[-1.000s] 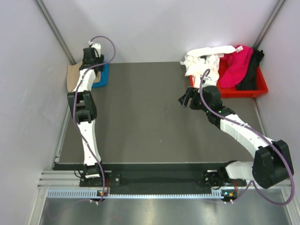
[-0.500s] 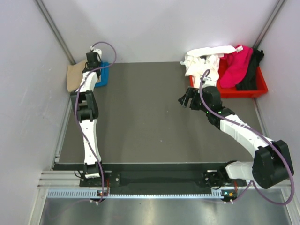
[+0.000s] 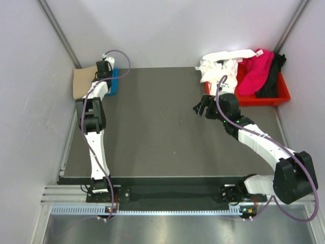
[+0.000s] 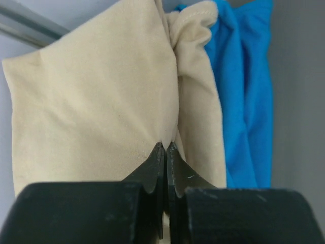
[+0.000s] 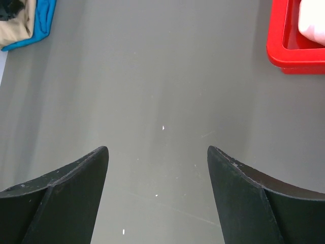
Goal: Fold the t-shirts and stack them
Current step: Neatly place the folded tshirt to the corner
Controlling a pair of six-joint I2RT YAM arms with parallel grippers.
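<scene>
Top external view, working outward from the arm bases: the right fingers (image 3: pixel 200 108) hang over the middle of the dark bench (image 3: pixel 152 137) with a wide gap between them, grasping nothing. Farther back on the right, the red tray (image 3: pixel 282 94) holds the magenta t-shirt (image 3: pixel 256 71) and the black t-shirt (image 3: pixel 272 76), with the white t-shirt (image 3: pixel 219 65) spilling over its left rim. In the far left corner the left arm is stretched out. The left fingers (image 4: pixel 166 147) are clenched tip to tip on a gathered crease of the tan t-shirt (image 4: pixel 91 101). It lies on top of the blue t-shirt (image 4: pixel 246 86), of which only a strip shows along its right side.

The step in hand looks like squaring the tan shirt on the stack. To do it well, the pinch should carry only the tan layer, so the blue one beneath is not dragged askew. The pull should run low and flat, easing the bunched fold out toward the edge. The grip should let go only once the tan edges sit over the blue ones. The wall is near, so there is little room for a sweep.
</scene>
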